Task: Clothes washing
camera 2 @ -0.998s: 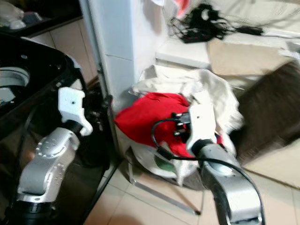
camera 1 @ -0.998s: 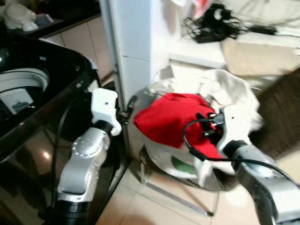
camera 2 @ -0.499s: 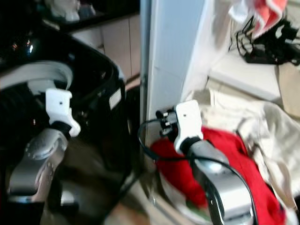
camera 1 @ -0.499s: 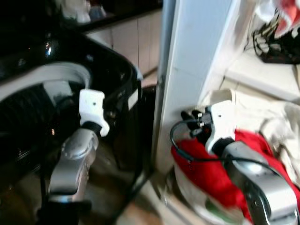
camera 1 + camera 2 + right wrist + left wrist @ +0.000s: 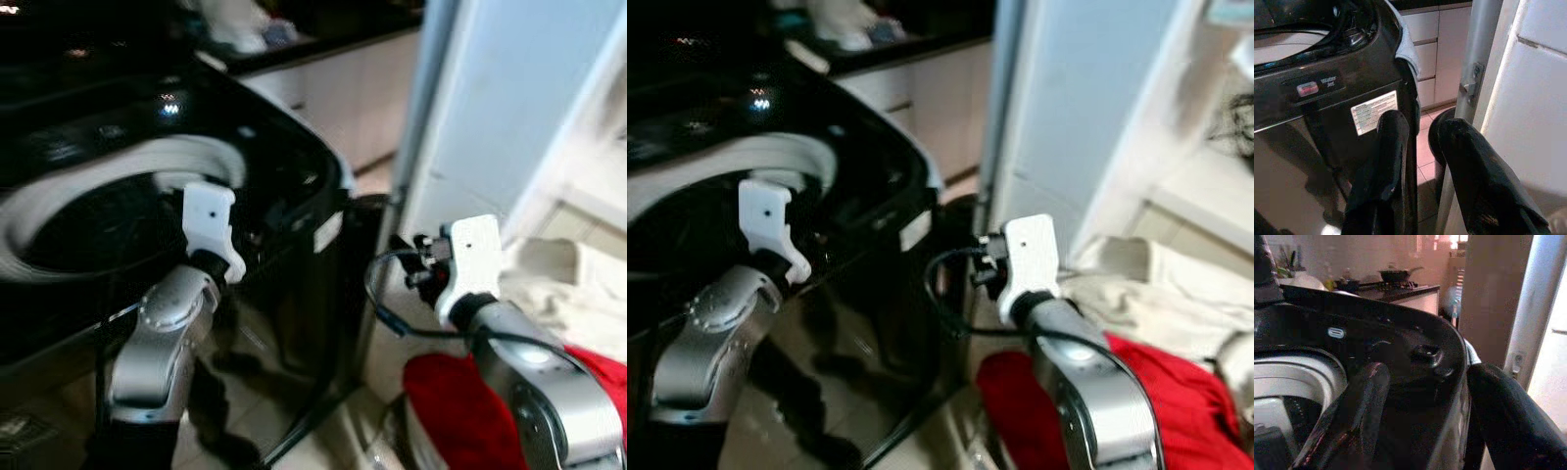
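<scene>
A black top-loading washing machine [image 5: 294, 166] stands at the left with its lid up and its white drum rim [image 5: 108, 176] showing. My left gripper [image 5: 1425, 377] hovers over the machine's rim, open, nothing between its fingers [image 5: 1361, 406]. My right gripper [image 5: 1422, 122] is beside the machine's front corner, facing its label [image 5: 1374, 111]. It is open by a narrow gap and holds nothing. A red garment [image 5: 1156, 411] lies low at the right under my right arm [image 5: 470, 264]. A white cloth [image 5: 1176, 304] lies behind it.
A white pillar with a metal door frame [image 5: 490, 127] rises just right of the machine. Pale cabinets and a dark counter [image 5: 333, 88] run behind. A pan sits on a stove [image 5: 1396, 274] at the back. Tiled floor [image 5: 1425, 147] shows between machine and pillar.
The camera has swung left, from the clothes pile to the washing machine. My right gripper has come off the red garment and now faces the machine's corner.
</scene>
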Available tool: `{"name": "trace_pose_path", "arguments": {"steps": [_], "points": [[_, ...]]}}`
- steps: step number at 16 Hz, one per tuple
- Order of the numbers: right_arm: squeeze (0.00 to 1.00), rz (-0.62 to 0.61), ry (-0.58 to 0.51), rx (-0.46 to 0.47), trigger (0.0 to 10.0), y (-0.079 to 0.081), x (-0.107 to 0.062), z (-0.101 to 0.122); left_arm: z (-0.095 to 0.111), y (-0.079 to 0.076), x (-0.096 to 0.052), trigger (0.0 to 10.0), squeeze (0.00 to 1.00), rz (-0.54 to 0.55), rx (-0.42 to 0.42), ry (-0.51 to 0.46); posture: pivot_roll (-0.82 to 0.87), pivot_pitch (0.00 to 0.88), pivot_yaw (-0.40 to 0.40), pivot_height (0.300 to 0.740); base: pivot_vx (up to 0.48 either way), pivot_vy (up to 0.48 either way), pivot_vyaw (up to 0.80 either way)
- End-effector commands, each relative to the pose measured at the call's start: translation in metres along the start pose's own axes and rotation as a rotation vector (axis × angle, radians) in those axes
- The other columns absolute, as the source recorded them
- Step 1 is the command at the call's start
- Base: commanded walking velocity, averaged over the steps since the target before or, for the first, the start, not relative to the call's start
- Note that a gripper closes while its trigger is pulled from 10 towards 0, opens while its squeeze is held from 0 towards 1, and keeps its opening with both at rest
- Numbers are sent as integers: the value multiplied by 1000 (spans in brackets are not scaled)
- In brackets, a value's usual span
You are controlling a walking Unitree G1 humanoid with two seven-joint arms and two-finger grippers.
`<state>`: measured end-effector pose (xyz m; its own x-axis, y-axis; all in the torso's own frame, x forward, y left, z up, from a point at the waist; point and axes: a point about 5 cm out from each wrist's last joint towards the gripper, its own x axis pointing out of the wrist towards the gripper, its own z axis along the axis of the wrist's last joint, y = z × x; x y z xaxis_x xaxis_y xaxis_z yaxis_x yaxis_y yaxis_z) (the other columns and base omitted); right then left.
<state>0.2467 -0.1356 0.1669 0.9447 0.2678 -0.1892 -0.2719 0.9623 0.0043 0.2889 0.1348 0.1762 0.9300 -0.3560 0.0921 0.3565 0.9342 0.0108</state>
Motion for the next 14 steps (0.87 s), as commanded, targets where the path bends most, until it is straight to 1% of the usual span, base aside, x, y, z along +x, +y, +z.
{"name": "trace_pose_path", "arguments": {"steps": [1, 2, 3, 5, 9, 10, 12, 13, 14], "points": [[0, -12, -13, 4, 10000, -1, -2, 4, 0, -3, 1, 10000, 0, -23, -8, 4, -112, 0, 31, 740, 0, 0, 0], [0, -13, -13, 5, 10000, -1, -2, 4, 0, -3, 1, 10000, 0, -25, -8, 5, -112, 0, 31, 740, 0, 0, 0], [0, -15, -11, 20, 10000, 0, -2, 4, 0, -3, 1, 10000, 0, -28, -12, 7, -112, 0, 31, 740, 0, 0, -688], [0, -16, -7, 26, 10000, -1, -2, 3, 0, -3, 1, 10000, 0, -29, -7, 10, -112, 0, 29, 740, 0, 300, -800], [0, -16, -1, 35, 10000, 0, -4, 3, -1, -3, 1, 10000, 0, -27, -11, 14, -115, 0, 27, 740, 0, 458, -800], [0, -19, 11, 37, 10000, 0, -5, 2, -2, -5, 1, 10000, 0, -36, 33, 24, -115, 0, 27, 740, 0, -480, 0], [0, -24, 23, 37, 10000, -1, -5, 1, -1, -6, 2, 10000, 0, -41, 46, 19, -120, 0, 31, 740, 0, -480, 0], [0, -26, 27, 36, 10000, -1, -5, 1, -1, -5, 2, 10000, 0, -34, 38, 16, -119, 0, 32, 740, 0, -480, 0], [0, -25, 26, 32, 10000, -1, -5, 2, -3, -3, 2, 10000, 0, -14, -23, 21, -119, 0, 32, 740, 0, 0, 0]]}}
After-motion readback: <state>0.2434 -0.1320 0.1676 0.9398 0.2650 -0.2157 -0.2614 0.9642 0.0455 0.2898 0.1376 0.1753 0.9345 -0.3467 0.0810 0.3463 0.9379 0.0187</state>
